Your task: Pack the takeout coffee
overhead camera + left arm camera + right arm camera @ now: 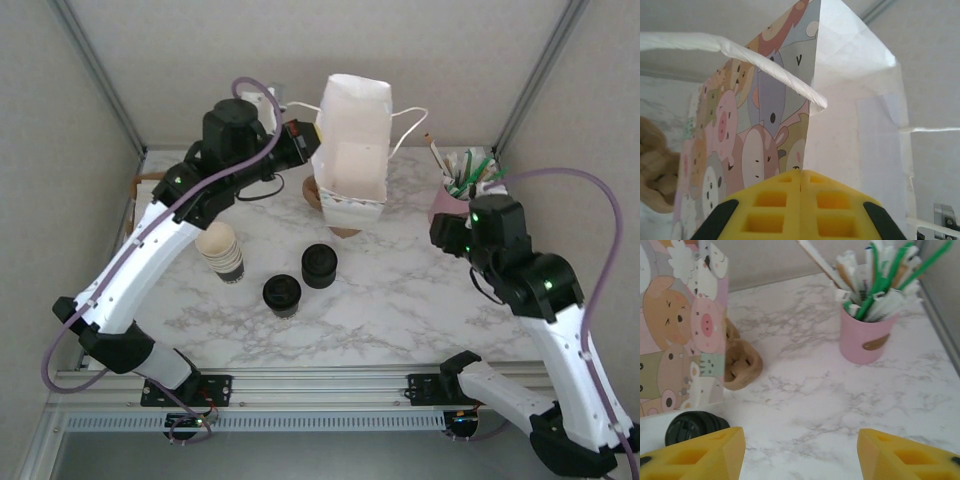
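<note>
We pinch the bag (350,110) by its rim with the left gripper (800,176). The right gripper (800,442) gapes empty, and the coffee cup (282,293) is not yet packed.

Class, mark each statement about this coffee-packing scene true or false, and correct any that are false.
1. The left hand is shut on an edge of the paper bag. True.
2. The right hand is gripping a cup. False: its fingers stand wide apart with nothing between them, above the marble table.
3. A pink cup holds straws and stirrers. True.
4. The stack of cream cups is inside the bag. False: it stands on the table, to the left of the bag and nearer the arms.
5. The outside of the bag is printed with cartoon animals. True.
</note>
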Motion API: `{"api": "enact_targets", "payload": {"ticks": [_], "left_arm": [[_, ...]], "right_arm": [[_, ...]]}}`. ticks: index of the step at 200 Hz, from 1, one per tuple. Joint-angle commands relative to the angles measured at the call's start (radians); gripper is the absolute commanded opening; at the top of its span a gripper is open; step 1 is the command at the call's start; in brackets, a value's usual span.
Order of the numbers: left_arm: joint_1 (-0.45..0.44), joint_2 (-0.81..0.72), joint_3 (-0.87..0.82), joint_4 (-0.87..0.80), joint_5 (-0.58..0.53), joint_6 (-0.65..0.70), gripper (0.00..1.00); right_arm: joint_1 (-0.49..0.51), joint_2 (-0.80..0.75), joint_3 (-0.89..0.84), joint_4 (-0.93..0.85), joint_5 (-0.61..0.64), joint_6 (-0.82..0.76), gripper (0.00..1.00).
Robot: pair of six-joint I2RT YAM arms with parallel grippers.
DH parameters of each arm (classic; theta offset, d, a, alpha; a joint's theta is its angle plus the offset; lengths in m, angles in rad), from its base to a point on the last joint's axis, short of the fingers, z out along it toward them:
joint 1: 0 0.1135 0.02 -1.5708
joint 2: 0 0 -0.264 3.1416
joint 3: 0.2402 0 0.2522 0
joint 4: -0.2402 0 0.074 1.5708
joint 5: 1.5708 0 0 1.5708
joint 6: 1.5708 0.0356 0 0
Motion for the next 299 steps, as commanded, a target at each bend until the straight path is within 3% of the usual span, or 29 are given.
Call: {"api": "enact_targets", "payload": {"ticks": [1, 53, 154, 276, 299], "left_arm": [[-0.047, 0.014, -0.041, 0.122, -0.023, -0.068, 0.0], [-0.134, 0.094, -0.115, 0.228, -0.041, -0.137, 0.0], [-0.226, 0.228, -0.274, 0.432, -0.097, -0.384, 0.0], [-0.25, 0.329, -0.339, 0.527, -0.051, -0.567, 0.0], [-0.256, 0.345, -0.327, 0.522, -0.045, -0.582, 0.11]], "right_arm": [[-0.004, -0.05, -0.029, -0.08, 0.084, 0.051, 0.62], [-0.004, -0.125, -0.071, -0.147, 0.153, 0.097, 0.63], [-0.003, -0.158, -0.113, -0.156, 0.139, 0.106, 0.63], [-0.005, -0.15, -0.085, -0.161, 0.149, 0.086, 0.64], [-0.004, -0.142, -0.082, -0.156, 0.144, 0.084, 0.64]]}}
